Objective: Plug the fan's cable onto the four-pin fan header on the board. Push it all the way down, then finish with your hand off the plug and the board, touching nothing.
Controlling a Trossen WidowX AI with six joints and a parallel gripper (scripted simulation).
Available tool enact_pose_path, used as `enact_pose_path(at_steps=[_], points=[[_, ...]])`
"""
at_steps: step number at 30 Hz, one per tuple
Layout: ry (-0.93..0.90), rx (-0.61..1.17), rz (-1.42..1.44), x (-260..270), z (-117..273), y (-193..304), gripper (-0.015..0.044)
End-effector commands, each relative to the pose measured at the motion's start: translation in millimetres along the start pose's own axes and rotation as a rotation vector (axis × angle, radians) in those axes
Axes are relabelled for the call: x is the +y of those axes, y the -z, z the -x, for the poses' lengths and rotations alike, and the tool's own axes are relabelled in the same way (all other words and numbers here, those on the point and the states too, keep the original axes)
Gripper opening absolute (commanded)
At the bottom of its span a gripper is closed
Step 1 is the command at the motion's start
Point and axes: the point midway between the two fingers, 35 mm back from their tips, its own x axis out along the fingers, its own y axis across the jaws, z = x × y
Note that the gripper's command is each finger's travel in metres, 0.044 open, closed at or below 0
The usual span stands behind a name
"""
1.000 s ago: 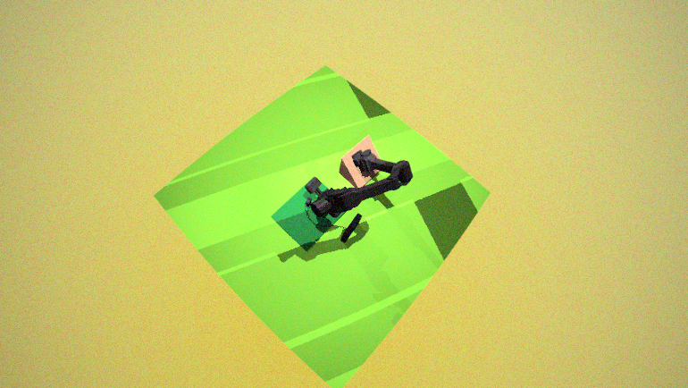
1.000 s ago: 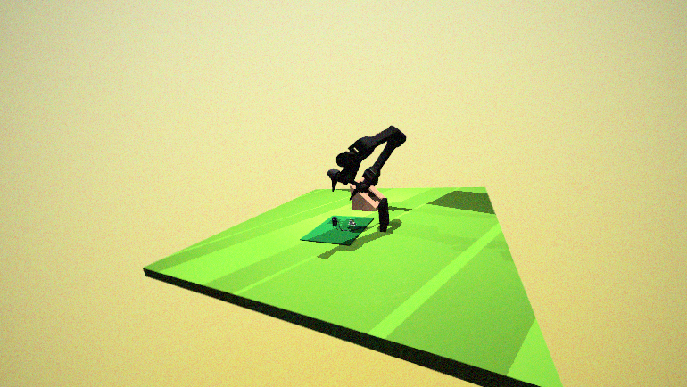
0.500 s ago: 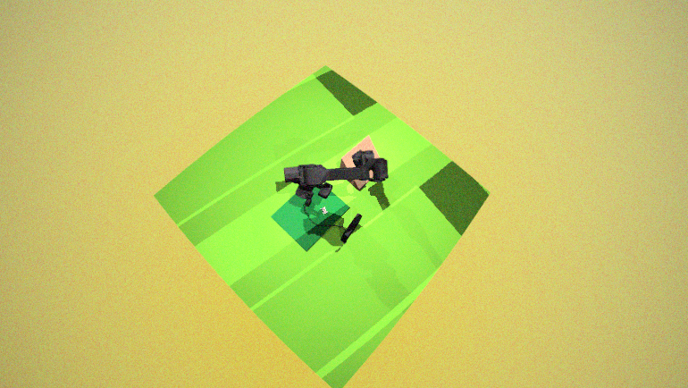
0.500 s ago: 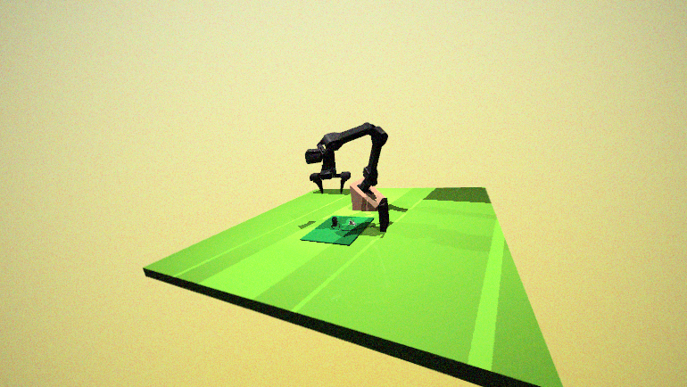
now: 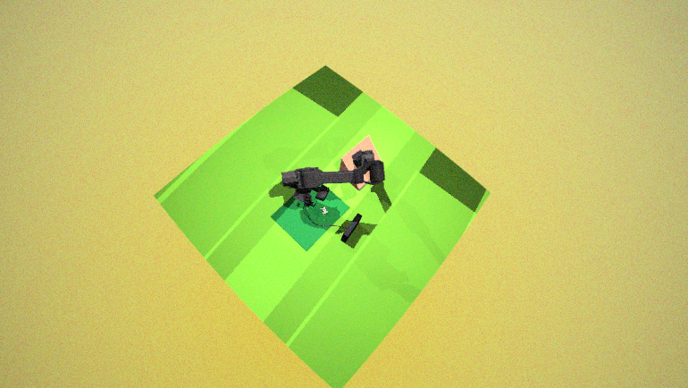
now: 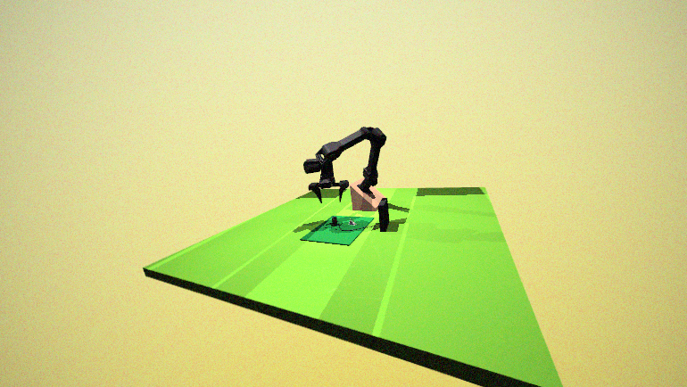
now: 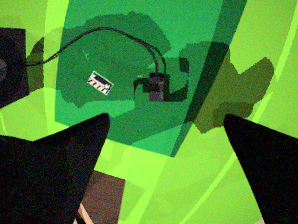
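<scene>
The black plug (image 6: 335, 221) (image 7: 156, 87) stands on the green board (image 5: 306, 236) (image 6: 332, 237) (image 7: 190, 20), apart from the small white header (image 5: 323, 210) (image 6: 351, 222) (image 7: 100, 83). In the wrist view the plug is right of the header, and the header's pins show uncovered. The thin black cable (image 7: 102, 28) arcs from the plug to the black fan (image 5: 351, 228) (image 6: 384, 215) (image 7: 12, 65), which stands upright beside the board. My gripper (image 5: 315, 198) (image 6: 330, 201) (image 7: 168, 119) is wide open and empty, pointing down, above the board and plug, touching neither. In the top view the arm hides the plug's surroundings.
The pink block (image 5: 368, 144) (image 6: 360, 201) under the arm's base stands behind the board; part of it shows at the bottom of the wrist view. The fan stands close to the board's edge, on the header's side. The arm's shadow falls over the board.
</scene>
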Motion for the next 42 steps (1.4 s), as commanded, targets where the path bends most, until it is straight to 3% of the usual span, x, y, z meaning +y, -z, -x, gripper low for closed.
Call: enact_pose_path(at_steps=[1,42], points=[[-0.026,0.010,-0.009,7.2,-52.9,5.9,0.0440],[-0.028,0.009,-0.009,9.1,-101.6,6.4,0.0440]])
